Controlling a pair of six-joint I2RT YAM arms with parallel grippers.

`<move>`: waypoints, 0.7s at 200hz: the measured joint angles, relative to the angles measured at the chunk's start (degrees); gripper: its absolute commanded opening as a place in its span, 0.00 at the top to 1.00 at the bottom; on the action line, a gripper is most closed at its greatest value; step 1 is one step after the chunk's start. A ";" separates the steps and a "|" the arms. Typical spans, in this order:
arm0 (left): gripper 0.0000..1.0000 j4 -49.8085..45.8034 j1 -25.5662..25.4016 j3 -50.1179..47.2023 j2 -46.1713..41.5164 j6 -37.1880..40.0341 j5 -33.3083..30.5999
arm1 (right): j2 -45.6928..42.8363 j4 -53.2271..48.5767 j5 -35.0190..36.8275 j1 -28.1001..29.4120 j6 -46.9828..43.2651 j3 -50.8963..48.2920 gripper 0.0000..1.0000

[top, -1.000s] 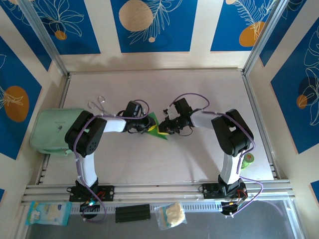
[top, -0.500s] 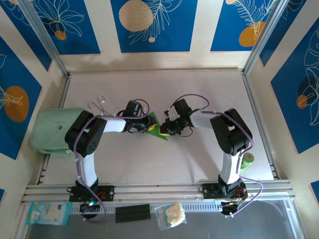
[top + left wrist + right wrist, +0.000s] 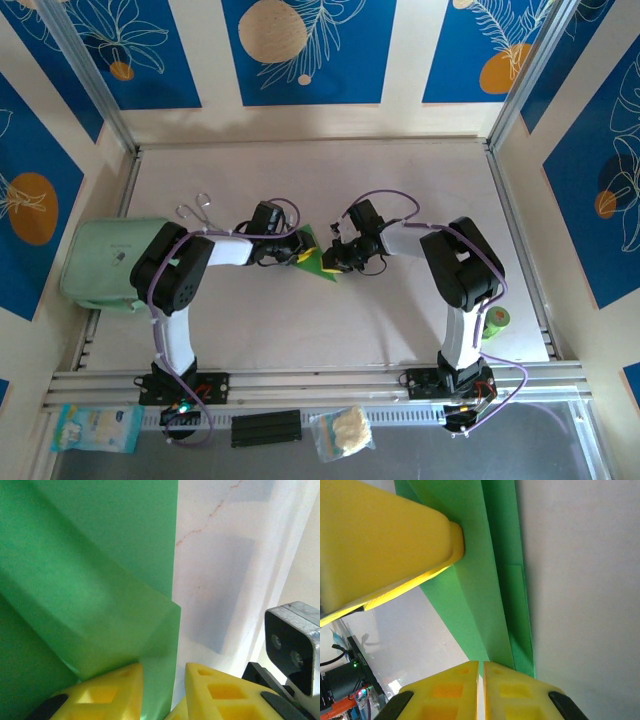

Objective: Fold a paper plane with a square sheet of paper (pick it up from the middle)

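- The right gripper (image 3: 481, 667) has its yellow fingertips all but touching, resting on the bright green sheet of paper (image 3: 480, 590) at the 6 o'clock edge of the right wrist view. The long folded layers run up toward 12 o'clock.
- The left gripper (image 3: 162, 672) has a narrow gap between its fingers, and a folded flap of the sheet (image 3: 85, 580) runs down into it. The frame cuts off the point where the pads would meet, so I cannot tell whether they are gripping.
- One yellow finger (image 3: 385, 540) of the left gripper lies against the paper at 10 o'clock in the right wrist view.
- From above, the two grippers meet over the sheet (image 3: 311, 240) near the middle of the pale table (image 3: 400, 180), the left gripper (image 3: 297, 256) coming in from 9 o'clock and the right gripper (image 3: 330, 260) from 3 o'clock.
- The paper shows as a small pointed green shape with creased layers, lying low on the tabletop between the fingers.
- A pale mint-green pouch (image 3: 105, 262) sits at the table's 9 o'clock edge, well apart from the paper.
- A small green roll (image 3: 497, 318) rests at about 4 o'clock, near the right arm.
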 measured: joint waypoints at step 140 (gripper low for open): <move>0.66 0.24 0.07 0.00 0.22 -0.39 0.20 | 0.00 -0.22 1.99 -0.11 -0.02 0.00 0.88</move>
